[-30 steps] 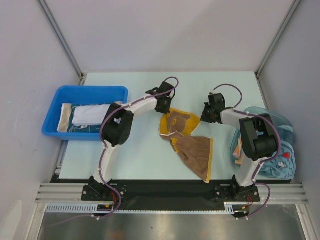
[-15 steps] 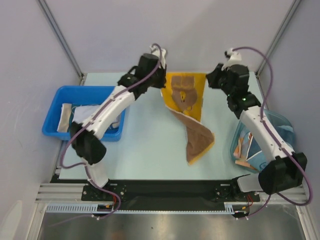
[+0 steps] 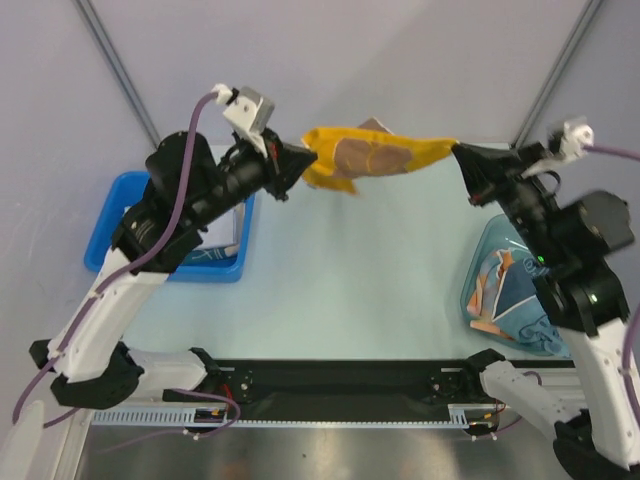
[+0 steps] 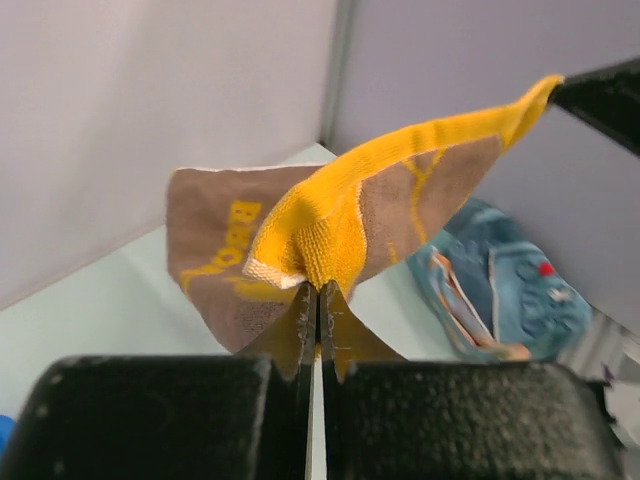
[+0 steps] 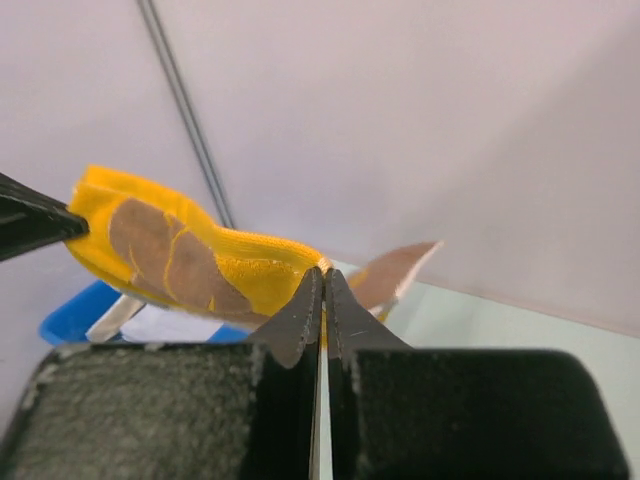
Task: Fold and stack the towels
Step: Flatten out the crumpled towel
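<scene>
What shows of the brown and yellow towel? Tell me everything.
The brown towel is soft terry with a thick yellow border and yellow markings. It hangs above the table, stretched between the left fingers, which pinch one yellow corner, and the right fingers, which pinch the opposite one. A loose brown part hangs free.

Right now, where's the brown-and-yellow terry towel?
The brown-and-yellow terry towel hangs in mid-air over the table's far centre in the top view, stretched between the left jaws and right jaws.

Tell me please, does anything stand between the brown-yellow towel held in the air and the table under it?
Nothing visible does. The towel hangs stretched between the left gripper and the right gripper; the table below it is bare.
</scene>
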### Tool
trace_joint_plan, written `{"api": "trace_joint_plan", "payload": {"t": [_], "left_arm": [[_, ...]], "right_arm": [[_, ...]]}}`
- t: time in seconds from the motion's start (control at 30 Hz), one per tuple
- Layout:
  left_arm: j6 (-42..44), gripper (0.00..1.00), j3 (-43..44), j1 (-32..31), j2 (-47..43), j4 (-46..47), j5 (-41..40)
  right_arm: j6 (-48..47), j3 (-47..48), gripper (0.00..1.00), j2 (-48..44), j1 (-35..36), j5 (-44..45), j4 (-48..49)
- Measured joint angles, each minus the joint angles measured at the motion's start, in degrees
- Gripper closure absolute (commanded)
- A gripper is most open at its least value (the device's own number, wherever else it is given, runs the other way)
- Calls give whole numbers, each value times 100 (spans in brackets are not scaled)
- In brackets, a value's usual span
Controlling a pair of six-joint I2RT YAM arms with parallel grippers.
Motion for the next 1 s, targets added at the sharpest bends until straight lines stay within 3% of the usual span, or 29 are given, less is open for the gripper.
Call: {"api": "trace_joint_plan", "payload": {"t": [0.23, 0.4, 0.53, 0.67, 0.77, 1.0], "left_arm": [[-170, 100, -1008, -699, -966, 46, 313], [-240, 100, -1064, -970, -1023, 57, 192], [-262, 100, -914, -960, -730, 9, -444], [-256, 100, -870, -586, -232, -28, -804], [-264, 100, -918, 122, 415, 66, -699], [-173, 100, -634, 1305, 2730, 752, -129]], "right_arm": [[144, -306, 100, -1325, 94, -313, -348], [284, -343, 100, -1331, 94, -308, -374], [214, -387, 100, -1058, 92, -37, -267], [52, -848, 100, -527, 72, 175, 223], [22, -1429, 100, 170, -162, 42, 809], [11, -1851, 100, 3132, -1012, -772, 2371]]}}
